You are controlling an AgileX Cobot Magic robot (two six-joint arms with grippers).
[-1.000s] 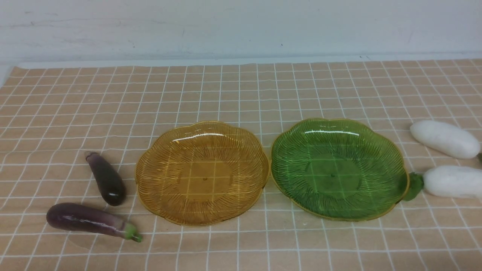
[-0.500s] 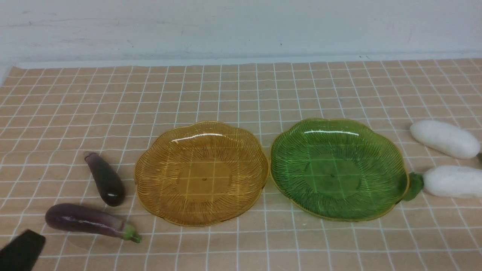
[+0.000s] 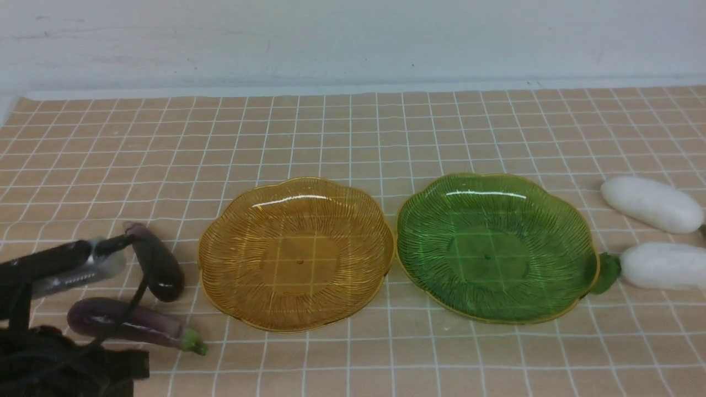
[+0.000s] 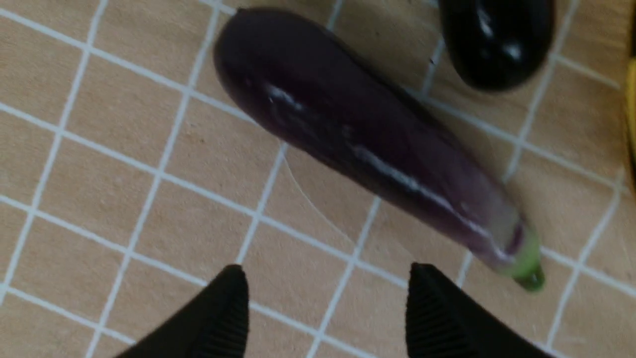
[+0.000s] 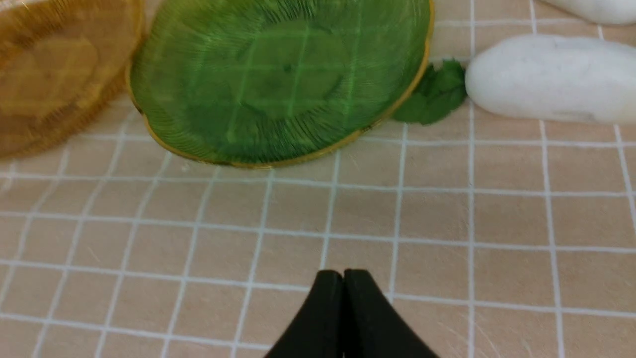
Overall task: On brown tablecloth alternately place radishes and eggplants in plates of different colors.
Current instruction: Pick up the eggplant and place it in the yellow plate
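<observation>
Nothing is placed yet. The amber plate [image 3: 296, 253] and green plate [image 3: 496, 248] are seen empty at frame centre on the tablecloth [image 3: 353, 138]. The dark eggplant [image 3: 160, 267] and lighter eggplant [image 3: 132, 325] are located lower left, and the upper radish [image 3: 651, 204] and lower radish [image 3: 664, 266] at the right edge. The left end effector [image 4: 328, 308] is held apart just short of the lighter eggplant, with nothing gripped. The right end effector [image 5: 343, 298] is pressed together, empty. All four placements are left.
</observation>
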